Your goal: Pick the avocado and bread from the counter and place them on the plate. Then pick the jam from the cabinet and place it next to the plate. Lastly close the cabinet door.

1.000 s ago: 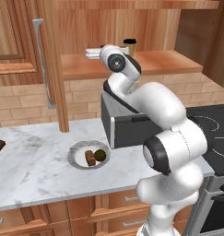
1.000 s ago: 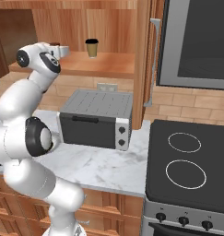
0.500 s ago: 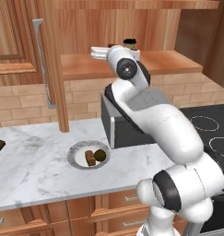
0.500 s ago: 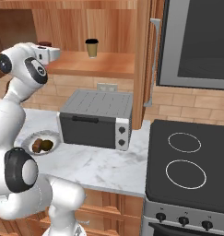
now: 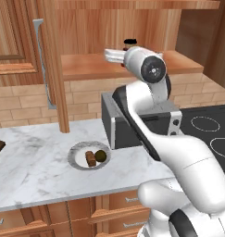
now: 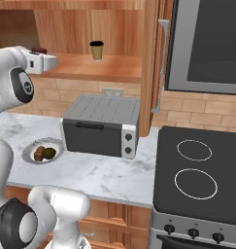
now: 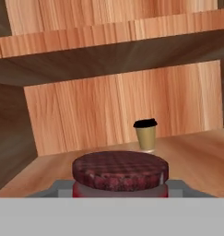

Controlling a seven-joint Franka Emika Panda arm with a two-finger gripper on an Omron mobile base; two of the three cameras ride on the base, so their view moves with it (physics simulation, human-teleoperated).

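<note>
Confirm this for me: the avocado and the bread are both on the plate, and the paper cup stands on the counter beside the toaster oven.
One part is wrong. The avocado and the bread do lie on the plate, but the paper cup stands on the cabinet shelf, not on the counter. The right base view shows it above the toaster oven.

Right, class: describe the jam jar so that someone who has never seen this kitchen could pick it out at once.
Find the open wooden cabinet above the toaster oven and look along its inner shelf. The jam sits right at the gripper, nearer than the paper cup. It is squat and red with a dark lid; the cup is taller and tan.
</note>
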